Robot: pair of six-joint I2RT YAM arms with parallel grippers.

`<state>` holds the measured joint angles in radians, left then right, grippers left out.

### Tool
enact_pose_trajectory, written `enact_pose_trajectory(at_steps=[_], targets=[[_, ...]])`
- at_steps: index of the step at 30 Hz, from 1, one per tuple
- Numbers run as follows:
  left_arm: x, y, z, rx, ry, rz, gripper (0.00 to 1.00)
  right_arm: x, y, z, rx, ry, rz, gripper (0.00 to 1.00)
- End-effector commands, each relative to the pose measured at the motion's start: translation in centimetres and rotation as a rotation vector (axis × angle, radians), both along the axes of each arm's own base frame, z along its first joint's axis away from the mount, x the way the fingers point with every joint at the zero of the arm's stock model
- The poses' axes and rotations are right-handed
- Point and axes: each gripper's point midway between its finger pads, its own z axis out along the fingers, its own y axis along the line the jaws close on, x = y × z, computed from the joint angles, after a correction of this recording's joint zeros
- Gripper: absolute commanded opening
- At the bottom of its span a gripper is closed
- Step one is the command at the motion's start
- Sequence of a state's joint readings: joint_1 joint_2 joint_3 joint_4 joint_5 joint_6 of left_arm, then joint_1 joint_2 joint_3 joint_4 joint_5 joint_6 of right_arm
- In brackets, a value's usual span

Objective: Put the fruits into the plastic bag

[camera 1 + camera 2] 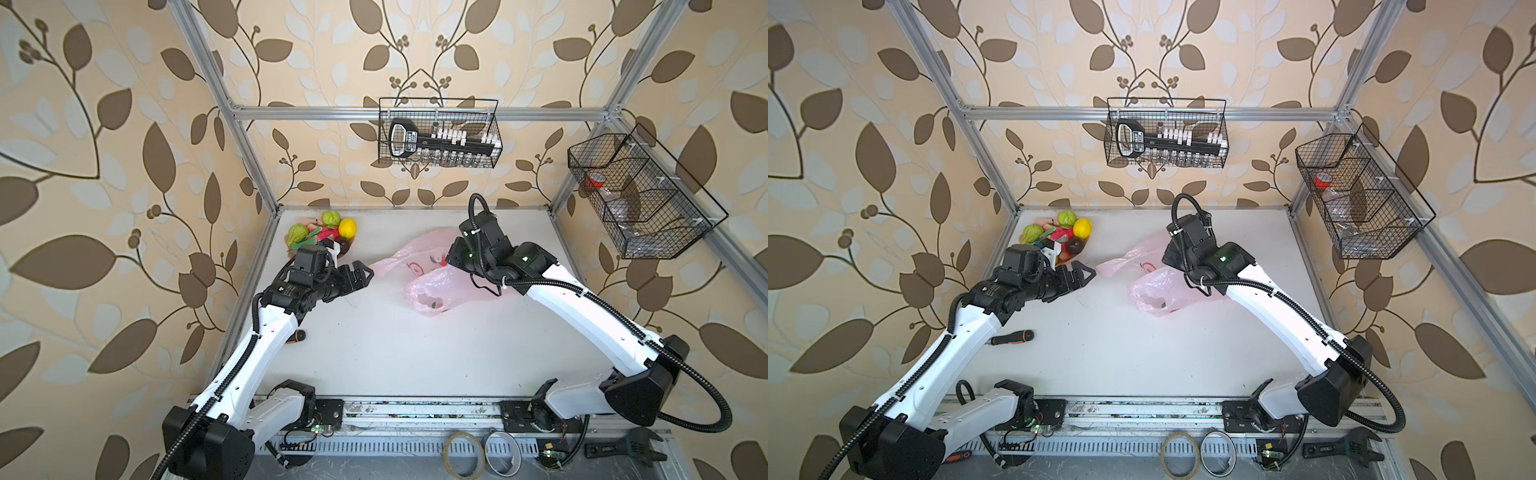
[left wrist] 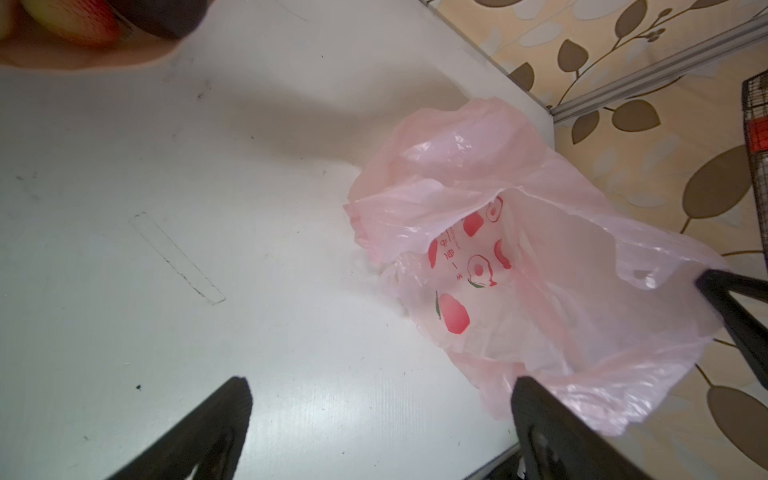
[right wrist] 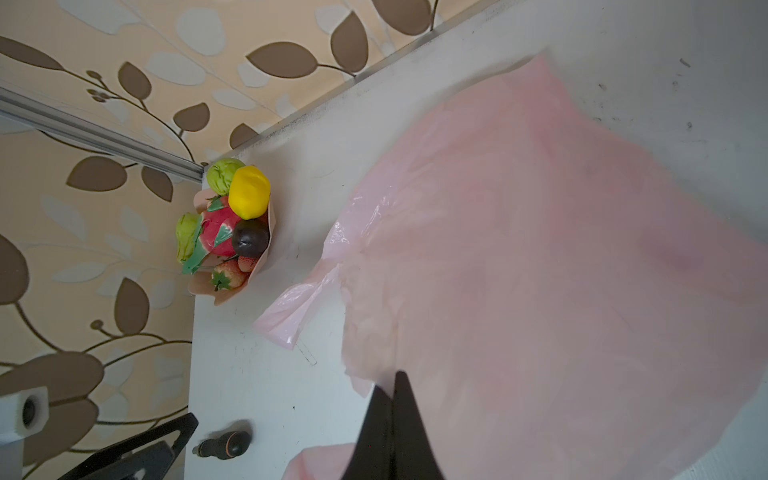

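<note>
The fruits lie heaped in a peach-pink dish [image 1: 348, 246] at the table's back left corner: a yellow lemon [image 1: 348, 227], two lumpy green ones [image 1: 331, 217], a magenta dragon fruit [image 3: 220, 232], a dark purple round one [image 3: 250, 239] and a small red one [image 3: 226, 276]. The pale-pink plastic bag [image 1: 428, 286] lies mid-table, its mouth facing left in the left wrist view [image 2: 519, 257]. My left gripper [image 1: 368, 272] hangs open and empty between dish and bag. My right gripper [image 3: 395, 378] is shut on the bag's rim and holds it up.
A screwdriver [image 1: 1013, 336] lies on the table beside the left arm. Two wire baskets [image 1: 438, 133] [image 1: 640, 195] hang on the back and right walls. Tape rolls [image 1: 463, 453] sit on the front rail.
</note>
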<state>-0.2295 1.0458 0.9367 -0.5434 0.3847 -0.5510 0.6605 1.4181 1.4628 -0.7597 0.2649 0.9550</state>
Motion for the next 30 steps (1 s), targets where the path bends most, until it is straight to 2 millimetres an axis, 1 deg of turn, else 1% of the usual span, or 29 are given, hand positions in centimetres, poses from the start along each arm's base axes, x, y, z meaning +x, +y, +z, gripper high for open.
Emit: enact_pose_trajectory(at_steps=[1, 4, 7, 10, 14, 16, 21, 23, 24, 30], targets=[[-0.8, -1.7, 1.6, -0.099, -0.052, -0.076, 0.99, 0.0, 0.2, 0.8, 0.050, -0.018, -0.005, 0.00], [-1.0, -2.7, 3.7, -0.159, -0.141, -0.118, 0.99, -0.1, 0.2, 0.6, 0.041, -0.014, 0.005, 0.00], [-0.7, -4.2, 5.3, -0.194, -0.173, -0.185, 0.99, -0.2, 0.2, 0.5, 0.038, -0.010, 0.012, 0.00], [-0.3, -6.4, 6.3, -0.209, -0.180, -0.276, 0.99, -0.3, 0.2, 0.2, 0.036, -0.008, 0.016, 0.00], [0.7, -8.5, 6.8, -0.175, -0.200, -0.332, 0.99, -0.4, 0.3, 0.2, 0.026, -0.010, 0.031, 0.00], [1.3, -9.5, 7.0, -0.214, -0.152, -0.353, 0.99, -0.5, 0.3, 0.2, 0.014, -0.014, 0.036, 0.00], [2.2, -12.9, 8.2, -0.386, -0.037, -0.362, 0.99, -0.8, 0.1, 0.1, 0.004, -0.021, 0.040, 0.00], [2.6, -13.7, 7.8, -0.416, -0.003, -0.333, 0.99, -0.8, 0.2, 0.1, 0.007, -0.023, 0.043, 0.00], [3.1, -13.9, 7.2, -0.442, 0.045, -0.292, 0.99, -0.8, 0.2, 0.1, 0.011, -0.025, 0.044, 0.00], [4.7, -14.7, 6.3, -0.535, 0.092, -0.207, 0.99, -1.1, 0.5, 0.0, 0.019, -0.031, 0.056, 0.00]])
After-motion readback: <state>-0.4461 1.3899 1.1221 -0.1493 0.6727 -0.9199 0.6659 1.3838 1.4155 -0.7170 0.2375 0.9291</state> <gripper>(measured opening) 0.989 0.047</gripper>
